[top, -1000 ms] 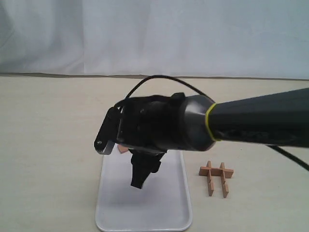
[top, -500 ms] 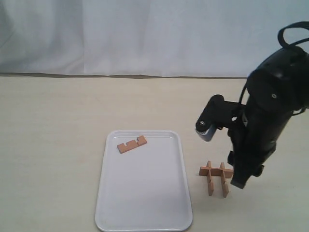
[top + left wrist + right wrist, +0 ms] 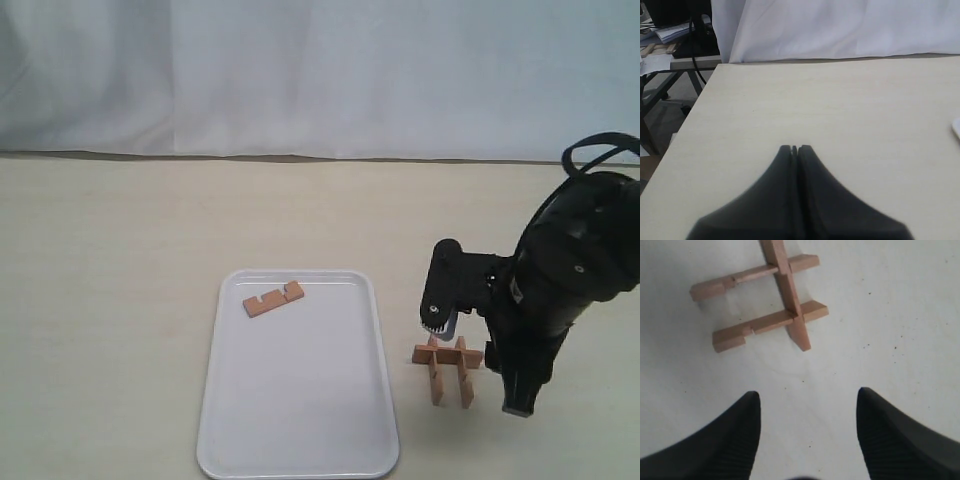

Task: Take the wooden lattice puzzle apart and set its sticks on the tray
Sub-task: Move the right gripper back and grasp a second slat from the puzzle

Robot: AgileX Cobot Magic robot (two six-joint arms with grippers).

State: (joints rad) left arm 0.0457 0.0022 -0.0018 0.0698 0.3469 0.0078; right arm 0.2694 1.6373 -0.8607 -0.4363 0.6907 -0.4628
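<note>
Looking at my feeds. The small light-brown wooden lattice puzzle [image 3: 449,365] sits on the pale beige tabletop [image 3: 120,300], just beside the right long edge of the big flat white rectangular tray [image 3: 300,420], not touching it. I count 3 notched strips in it: 2 parallel ones crossed by 1.

1 loose flat wooden stick [image 3: 273,298] with 2 square notches lies on the tray near its far left corner, slightly angled.

The black right gripper [image 3: 477,365] is down low over the table at the puzzle, jaws spread wide and holding nothing. On the right wrist camera the 2 dark ribbed fingertips [image 3: 742,432] stand well apart, and the puzzle [image 3: 765,305] lies out ahead of them. There's only bare table in the gap between the tips, so no contact that I can see.

The left gripper [image 3: 795,148] only shows on its own wrist camera. Its fingers are pressed together with nothing between them, above bare tabletop, with a sliver of the tray's rim [image 3: 956,128] at the edge of that view.

A white cloth backdrop [image 3: 300,80] hangs behind the table.
</note>
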